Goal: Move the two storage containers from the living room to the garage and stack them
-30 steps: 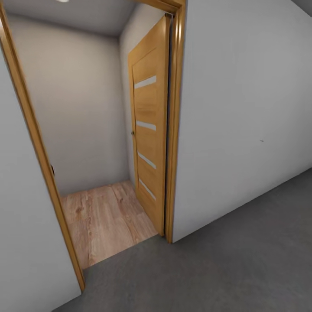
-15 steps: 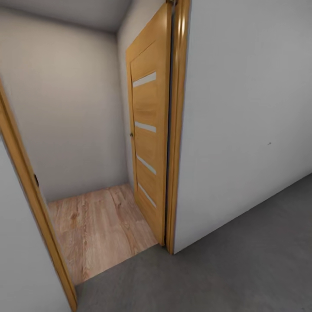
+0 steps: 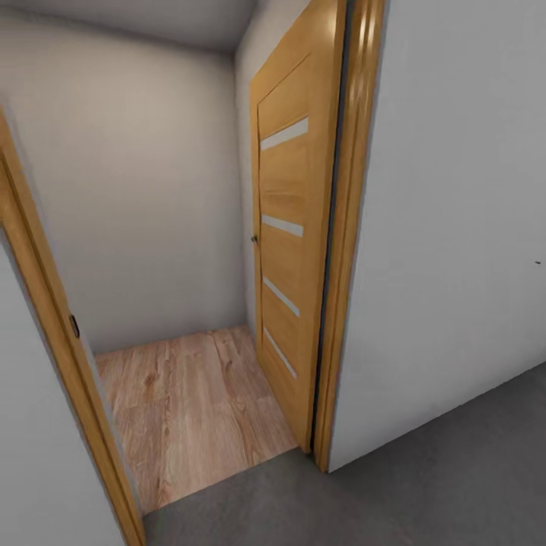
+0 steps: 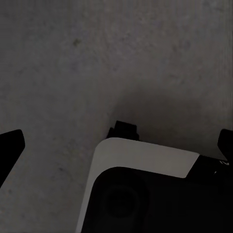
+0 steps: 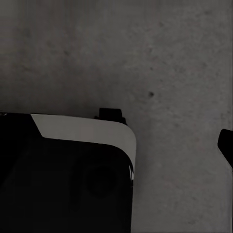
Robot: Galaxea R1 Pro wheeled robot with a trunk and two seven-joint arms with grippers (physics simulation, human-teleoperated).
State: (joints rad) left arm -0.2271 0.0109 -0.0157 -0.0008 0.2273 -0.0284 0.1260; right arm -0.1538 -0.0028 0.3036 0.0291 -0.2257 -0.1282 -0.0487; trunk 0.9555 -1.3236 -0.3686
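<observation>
The two storage containers are out of view. I stand on the garage's dark grey concrete floor [image 3: 425, 485], facing an open doorway. In the left wrist view my left gripper [image 4: 116, 148] is open: one black fingertip [image 4: 9, 145] sits at one edge of the picture and the other at the opposite edge, with nothing held between them. It hangs over the concrete and my own white-and-black base [image 4: 145, 160]. My right gripper [image 5: 116, 145] hangs the same way, open and holding nothing. One of its fingertips [image 5: 226, 145] shows at the picture's edge; the other is lost against the dark base.
An orange-brown door [image 3: 292, 227] stands swung open into a small room with a light wood plank floor [image 3: 189, 409] and beige-grey walls. The left door post [image 3: 68, 379] and right jamb [image 3: 341, 265] border the opening. A white-grey wall [image 3: 455, 227] runs to the right.
The whole head view has shifted: the doorway looks larger and the door and right jamb sit further right. That is the camera moving, not the things.
</observation>
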